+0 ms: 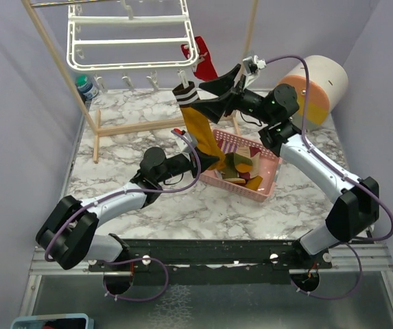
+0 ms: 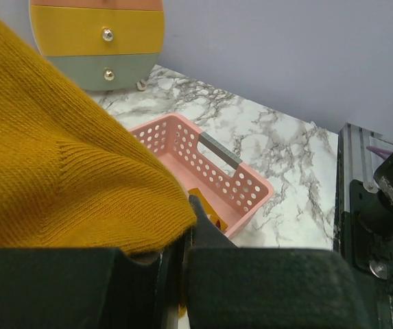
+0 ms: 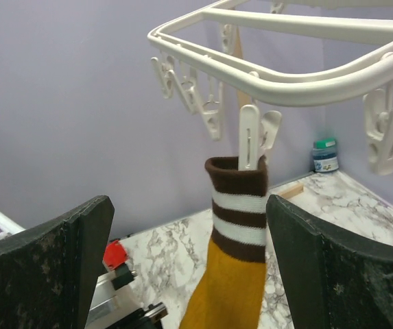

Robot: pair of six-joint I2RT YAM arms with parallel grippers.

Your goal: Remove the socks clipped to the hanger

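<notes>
The mustard sock (image 1: 199, 130) hangs from one clip (image 3: 254, 137) on the front bar of the white hanger (image 1: 134, 42), and its long axis runs down from that clip and slightly toward the near right, with the brown-and-white striped cuff at the top and the foot at the bottom. The left gripper (image 1: 213, 162) is closed on the foot end, just beside the rim of the pink basket (image 1: 268, 179); in its wrist view the yellow knit is pinched between the fingers (image 2: 206, 223). The right gripper (image 1: 207, 97) is much the nearer to the clip: it is spread wide and holds nothing, and from its own camera the cuff and clip stand straight ahead, framed by the two fingers and a little nearer the right-hand one in that view, touching neither. I judge the release turns on this: the clip lies directly above the cuff, so the right arm has to go to the clip, or the left has to pull down along the sock's length. A red sock (image 1: 201, 60) is clipped at the hanger's far-right corner
</notes>
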